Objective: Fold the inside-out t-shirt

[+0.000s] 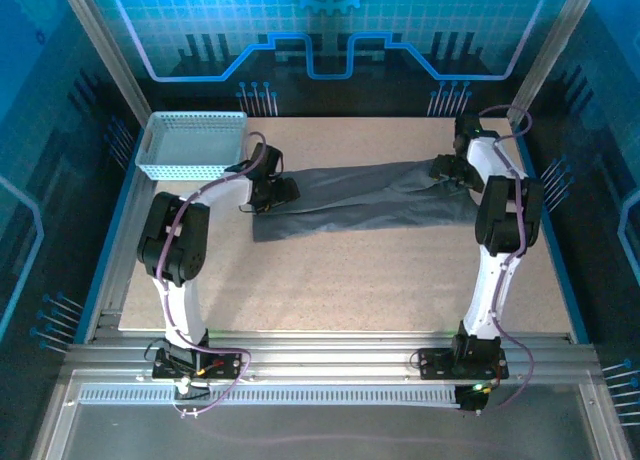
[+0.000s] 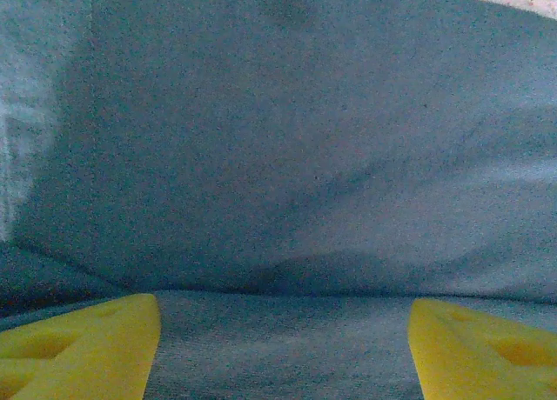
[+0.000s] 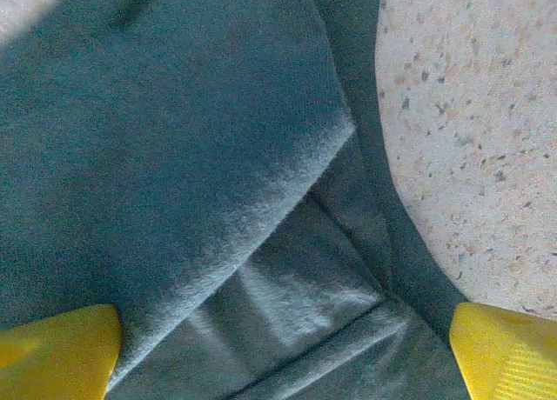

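- Top external view: the inside-out t-shirt (image 1: pixel 360 200) lies as a long dark grey band across the far half of the table (image 1: pixel 350 290). It runs from the left gripper (image 1: pixel 268 195) at one end to the right gripper (image 1: pixel 447 175) at the other.
- Left wrist view: the two yellow fingers (image 2: pixel 78 348) stand wide apart. Grey cloth spreads smoothly between them and beyond, and nothing is pinched.
- Right wrist view: the yellow fingers (image 3: pixel 505 352) are also spread wide, over a layered, folded part of the shirt. The shirt's edge curves past the right-hand finger, and speckled tabletop shows beside it.
- Hard to make out: whether any fingertip touches the cloth cannot be told, since both wrist views cut the fingers off at the bottom edge. From above, the gripper bodies cover both ends of the shirt. Sleeves and collar cannot be picked out in the band.
- Count: one t-shirt and one light blue mesh basket (image 1: pixel 190 145), which sits at the far left corner just beside the left arm. Two arms, two grippers, and two fingers on each.
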